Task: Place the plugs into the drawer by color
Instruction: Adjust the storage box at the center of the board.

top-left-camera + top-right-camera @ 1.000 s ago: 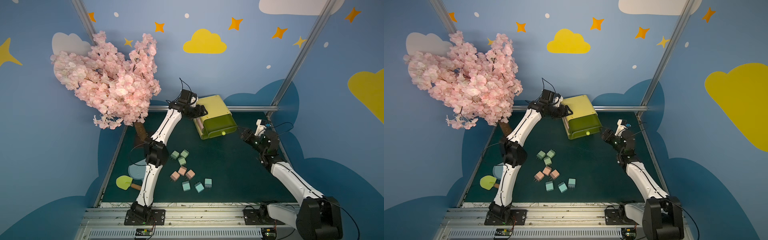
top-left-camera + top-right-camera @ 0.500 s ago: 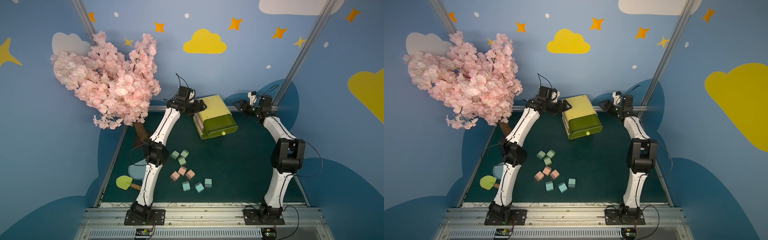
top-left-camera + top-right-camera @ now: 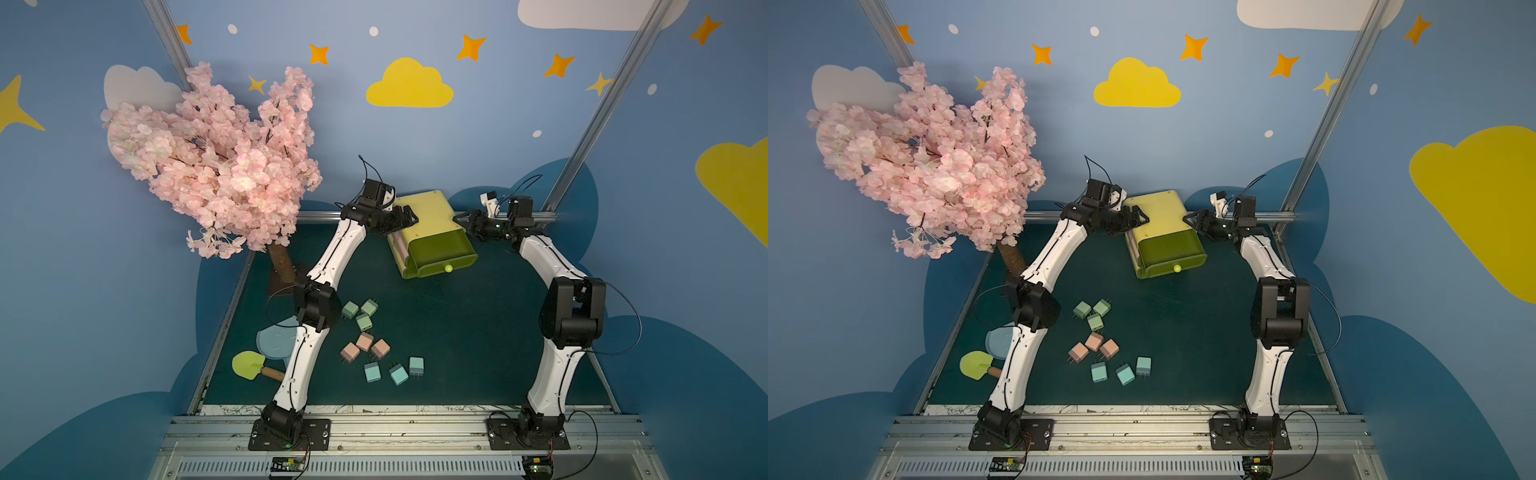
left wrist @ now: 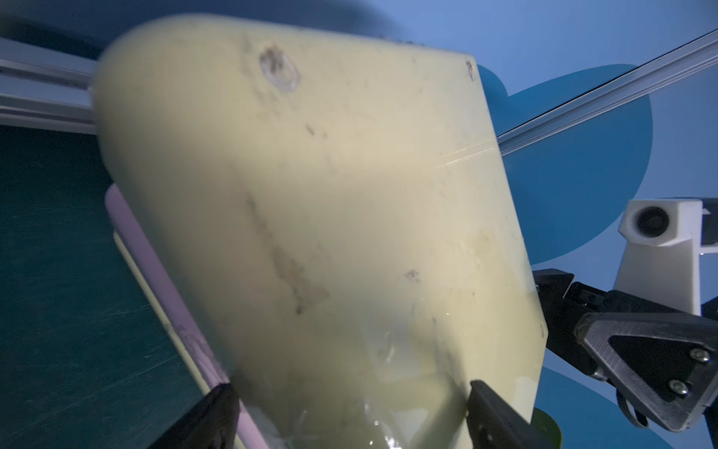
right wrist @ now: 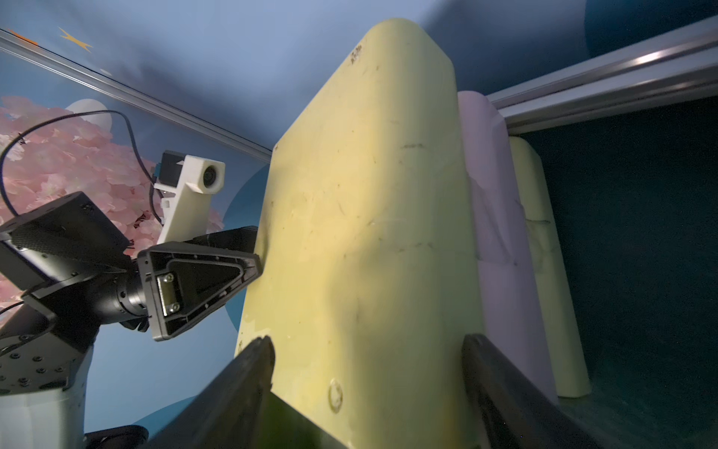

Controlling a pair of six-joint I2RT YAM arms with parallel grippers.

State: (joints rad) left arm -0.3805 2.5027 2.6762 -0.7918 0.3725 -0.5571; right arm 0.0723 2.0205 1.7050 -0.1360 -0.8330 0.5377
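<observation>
Flanking the drawer at the mat's far edge, left gripper and right gripper each spread wide fingers astride its pale top, while nine plugs lie loose well apart in front.

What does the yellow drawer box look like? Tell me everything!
The drawer is a small plastic cabinet with rounded corners at the far end of the green mat. Its pale yellow top is scuffed, its front is darker yellow-green with one round knob, and a pink layer shows below the top. The left gripper and right gripper straddle opposite sides; whether they squeeze it is unclear.
</observation>
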